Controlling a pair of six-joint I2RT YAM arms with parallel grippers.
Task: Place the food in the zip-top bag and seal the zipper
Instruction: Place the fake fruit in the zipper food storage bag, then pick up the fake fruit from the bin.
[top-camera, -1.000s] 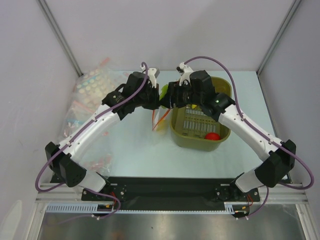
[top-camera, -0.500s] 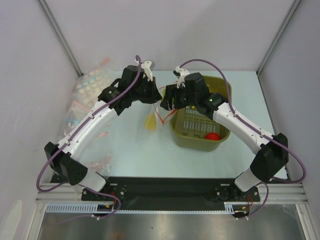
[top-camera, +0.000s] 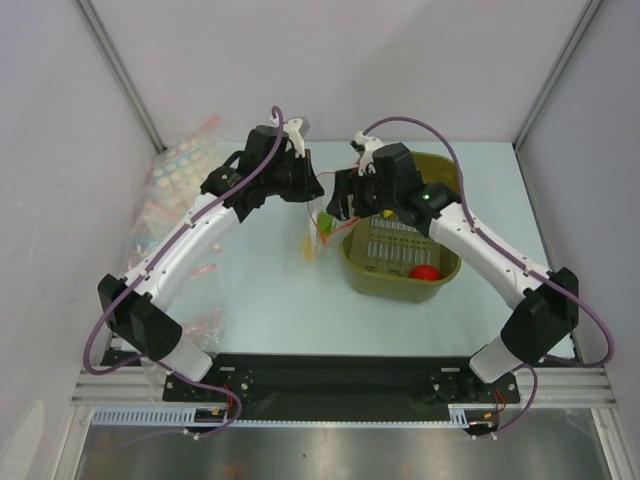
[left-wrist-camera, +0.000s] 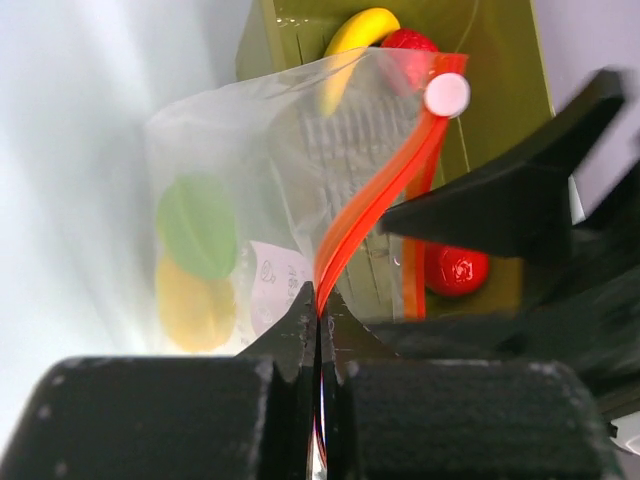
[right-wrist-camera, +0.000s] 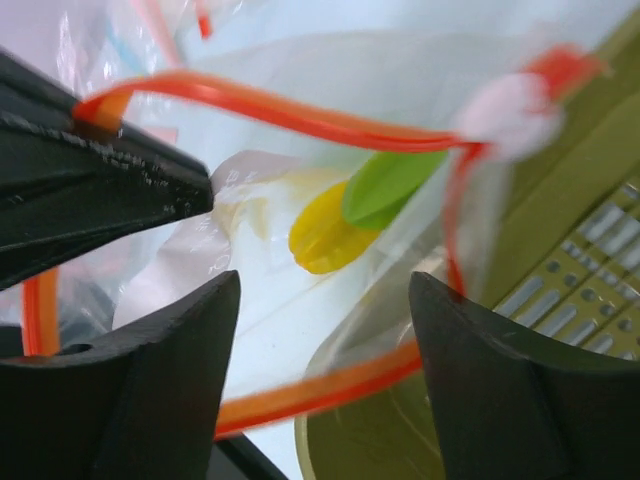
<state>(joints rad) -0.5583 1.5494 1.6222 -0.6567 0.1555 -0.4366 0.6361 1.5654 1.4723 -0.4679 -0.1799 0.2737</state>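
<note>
The left gripper (left-wrist-camera: 318, 312) has its jaws pinched shut on the orange-red zipper (left-wrist-camera: 335, 255), holding the zip-top bag (top-camera: 318, 232) by its mouth over the tabletop (top-camera: 260, 290), at the 9 o'clock side of the olive-green basket (top-camera: 395, 288). The right gripper (right-wrist-camera: 322, 300) has its jaws spread wide and grips nothing (the bag's mouth loops between them). Inside the bag sit a green piece (left-wrist-camera: 197, 225) and a yellow piece (left-wrist-camera: 195, 305). A banana (left-wrist-camera: 360, 25) and a red fruit (top-camera: 425, 271) lie in the basket.
</note>
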